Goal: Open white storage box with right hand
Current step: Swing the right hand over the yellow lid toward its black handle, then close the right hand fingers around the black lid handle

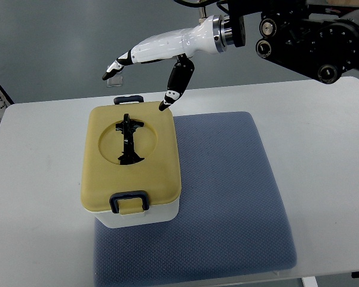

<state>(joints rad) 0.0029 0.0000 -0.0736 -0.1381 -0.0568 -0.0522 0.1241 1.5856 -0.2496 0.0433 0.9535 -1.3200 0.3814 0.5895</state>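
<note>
1 white table (322, 155) fills most of the top view, with a blue-grey mat (227, 191) laid across its middle and a plain grey floor (60, 42) showing beyond the far edge. On the mat's left part sits the white storage box (137, 218), its pale yellow lid (131, 173) in place, a black handle (129, 140) lying in the lid's round recess, and 2 dark latches, the near latch (129, 200) and the far latch (128, 98), at the lid's short ends. Reaching in from the picture's upper right on a black arm, the right hand (146, 63) hangs above the box's far end, fingers spread and holding nothing. Its thumb (176, 84) points down, the tip just beside the lid's far right corner; whether it touches cannot be told.
</note>
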